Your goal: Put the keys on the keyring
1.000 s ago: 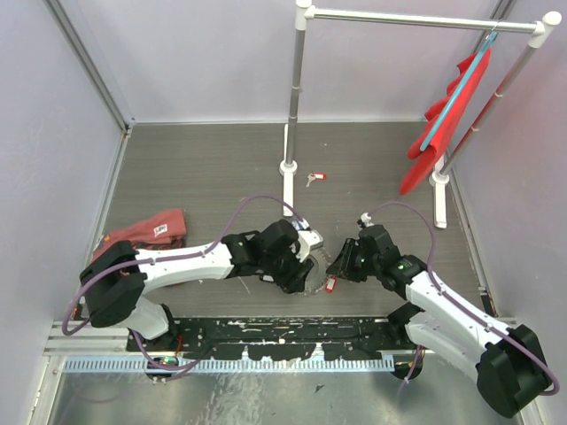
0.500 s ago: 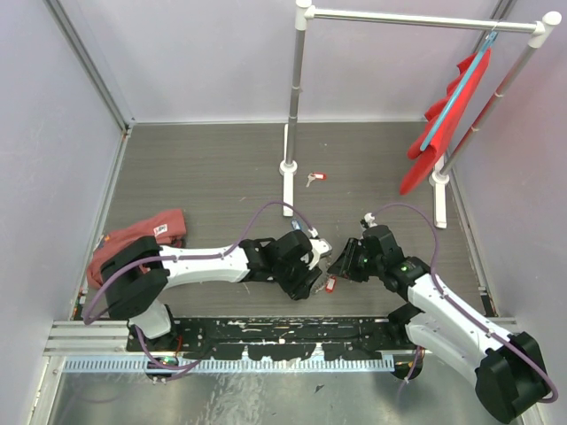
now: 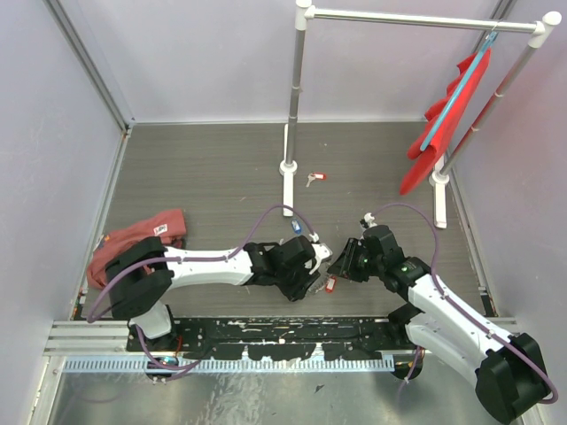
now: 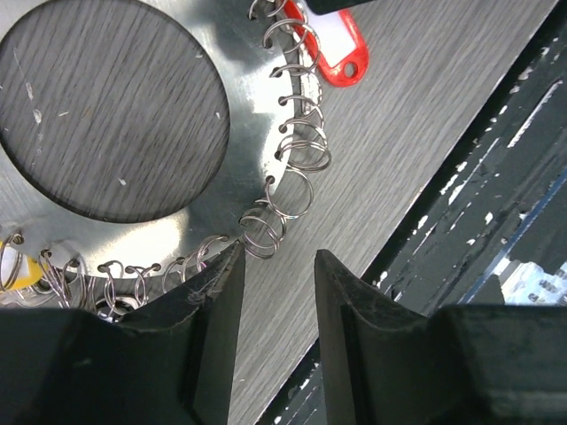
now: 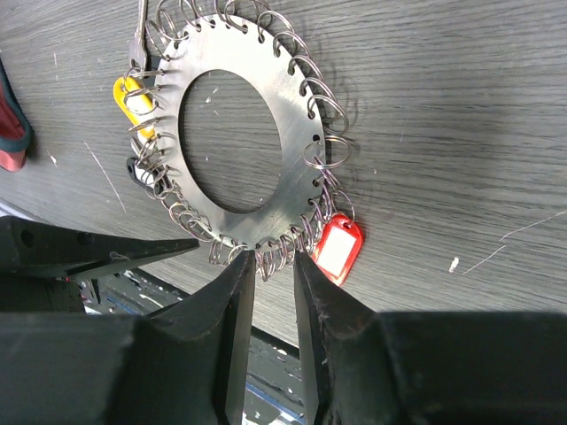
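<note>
Grey wood tabletop (image 3: 204, 168), left gripper (image 4: 275, 257) narrower than before, parted beside keyring (image 4: 239, 115), right gripper (image 5: 273, 258) hold unclear

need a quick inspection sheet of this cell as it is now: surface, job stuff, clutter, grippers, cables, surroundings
surface: grey wood-grain table, lightly scratched
job's things: keyring lies flat between the grippers; red tag, yellow tag and black tag at its rim rings; loose key by the rack base; small blue thing by the left arm, too small to tell
clutter: red cloth at the left edge
grippers: left gripper open, tips at the keyring rim; right gripper astride the rim rings, grip unclear
cables: purple cables looped over both arms
surroundings: white rack with red garment hanging on it; plain walls
</note>
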{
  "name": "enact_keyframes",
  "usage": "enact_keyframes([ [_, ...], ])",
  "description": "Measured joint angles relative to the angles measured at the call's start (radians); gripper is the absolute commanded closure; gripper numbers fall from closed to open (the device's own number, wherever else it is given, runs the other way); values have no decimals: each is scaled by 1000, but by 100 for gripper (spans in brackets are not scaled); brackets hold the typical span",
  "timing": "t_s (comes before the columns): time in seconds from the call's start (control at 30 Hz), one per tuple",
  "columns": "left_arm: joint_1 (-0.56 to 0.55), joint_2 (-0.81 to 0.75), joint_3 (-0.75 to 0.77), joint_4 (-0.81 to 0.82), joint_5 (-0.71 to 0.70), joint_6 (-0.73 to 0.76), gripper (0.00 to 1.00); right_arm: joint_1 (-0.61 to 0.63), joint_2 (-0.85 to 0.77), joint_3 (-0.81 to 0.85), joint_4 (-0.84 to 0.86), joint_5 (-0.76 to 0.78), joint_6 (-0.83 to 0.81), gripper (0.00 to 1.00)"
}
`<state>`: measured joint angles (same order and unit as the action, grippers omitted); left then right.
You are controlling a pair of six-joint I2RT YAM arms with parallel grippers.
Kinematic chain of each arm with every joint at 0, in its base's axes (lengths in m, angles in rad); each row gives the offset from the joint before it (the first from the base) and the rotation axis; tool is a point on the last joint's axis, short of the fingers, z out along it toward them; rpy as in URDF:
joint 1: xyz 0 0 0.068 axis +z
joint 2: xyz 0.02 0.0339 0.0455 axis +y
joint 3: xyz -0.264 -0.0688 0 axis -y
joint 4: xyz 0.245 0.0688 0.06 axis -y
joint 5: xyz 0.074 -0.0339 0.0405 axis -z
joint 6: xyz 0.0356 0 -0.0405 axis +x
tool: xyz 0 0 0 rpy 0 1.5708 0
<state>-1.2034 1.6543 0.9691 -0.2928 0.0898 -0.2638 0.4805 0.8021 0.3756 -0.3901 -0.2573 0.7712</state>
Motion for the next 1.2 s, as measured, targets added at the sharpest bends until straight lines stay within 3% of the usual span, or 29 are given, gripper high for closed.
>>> enact_keyframes([
  [0.7,-4,44,12,-3,-21,1,71,0,0,0,0,-7,-8,69],
  [0.9,-4,50,12,-2,-21,2,81,0,0,0,0,-7,-8,69],
  [1.13,-4,52,12,-3,-24,10,100,0,0,-5,0,-7,-9,69],
  [1.2,-4,52,12,-4,-26,13,100,0,-2,-6,-1,-7,-9,69],
])
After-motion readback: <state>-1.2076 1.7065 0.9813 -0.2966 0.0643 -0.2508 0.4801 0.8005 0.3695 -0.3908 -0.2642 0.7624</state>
